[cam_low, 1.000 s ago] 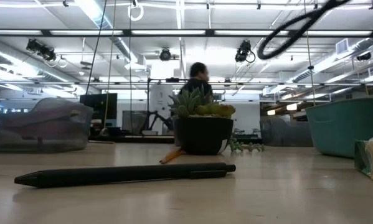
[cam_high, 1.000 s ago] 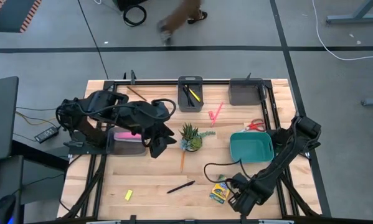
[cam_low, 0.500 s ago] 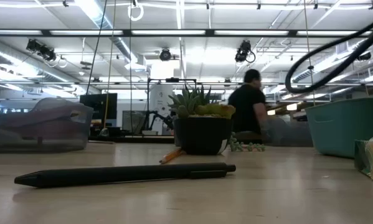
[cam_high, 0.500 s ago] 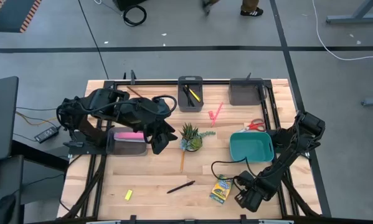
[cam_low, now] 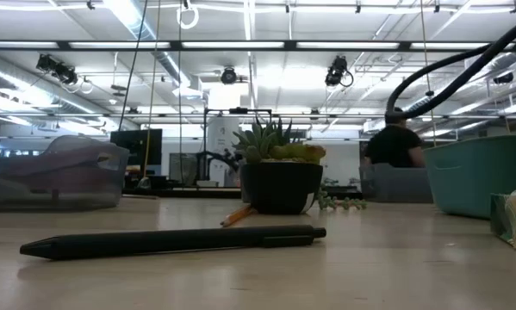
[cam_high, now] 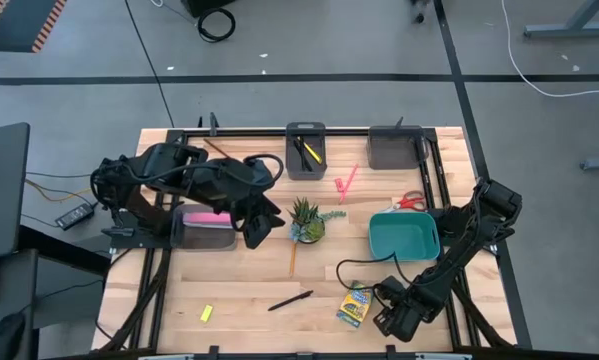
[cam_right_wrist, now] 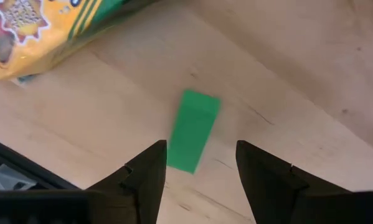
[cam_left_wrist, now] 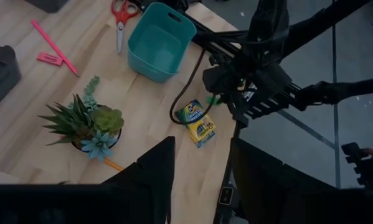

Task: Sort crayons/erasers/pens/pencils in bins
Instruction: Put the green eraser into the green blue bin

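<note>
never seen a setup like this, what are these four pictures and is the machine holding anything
It is a two-armed robot at a wooden table, sorting stationery into bins. One picture looks straight down, one looks level across the tabletop, and two come from cameras on the wrists. The right gripper hangs open over a green eraser beside the crayon box, holding nothing. The left gripper, also open and empty, waits near the potted plant. A black pen and a yellow eraser lie loose.

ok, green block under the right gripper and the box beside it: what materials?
Green eraser: looks like matte rubber or vinyl, uniform colour, no print, soft edges; can't be sure. Crayon box: printed cardboard, slightly glossy, flat panels with yellow-green graphics. Right gripper hovers open over the eraser.
</note>
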Controlling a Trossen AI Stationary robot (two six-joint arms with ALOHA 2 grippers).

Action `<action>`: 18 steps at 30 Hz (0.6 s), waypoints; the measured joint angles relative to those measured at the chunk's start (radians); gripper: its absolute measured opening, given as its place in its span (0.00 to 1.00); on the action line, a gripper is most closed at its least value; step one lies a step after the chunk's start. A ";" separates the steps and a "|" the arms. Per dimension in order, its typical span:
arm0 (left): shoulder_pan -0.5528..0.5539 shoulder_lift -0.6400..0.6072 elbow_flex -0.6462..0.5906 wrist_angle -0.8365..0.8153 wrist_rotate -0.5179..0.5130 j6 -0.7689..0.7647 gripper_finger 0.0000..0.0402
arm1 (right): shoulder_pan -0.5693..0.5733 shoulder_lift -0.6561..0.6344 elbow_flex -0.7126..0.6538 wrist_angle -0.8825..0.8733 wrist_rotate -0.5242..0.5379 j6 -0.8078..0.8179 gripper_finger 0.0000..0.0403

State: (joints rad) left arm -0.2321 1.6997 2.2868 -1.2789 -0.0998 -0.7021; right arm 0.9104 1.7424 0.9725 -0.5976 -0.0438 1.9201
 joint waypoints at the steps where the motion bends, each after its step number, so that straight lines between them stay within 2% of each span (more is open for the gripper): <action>1: 0.000 0.000 0.000 0.000 0.000 0.000 0.40 | 0.000 0.000 0.000 0.001 0.002 0.003 0.50; 10: 0.000 0.000 0.000 0.000 0.000 -0.001 0.40 | -0.007 0.021 -0.003 0.013 0.058 0.029 0.50; 18: -0.001 0.000 0.000 0.000 0.000 -0.015 0.40 | -0.029 0.040 -0.024 0.021 0.046 0.030 0.45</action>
State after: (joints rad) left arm -0.2329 1.7000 2.2864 -1.2793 -0.0998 -0.7170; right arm 0.8815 1.7821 0.9489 -0.5764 0.0021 1.9497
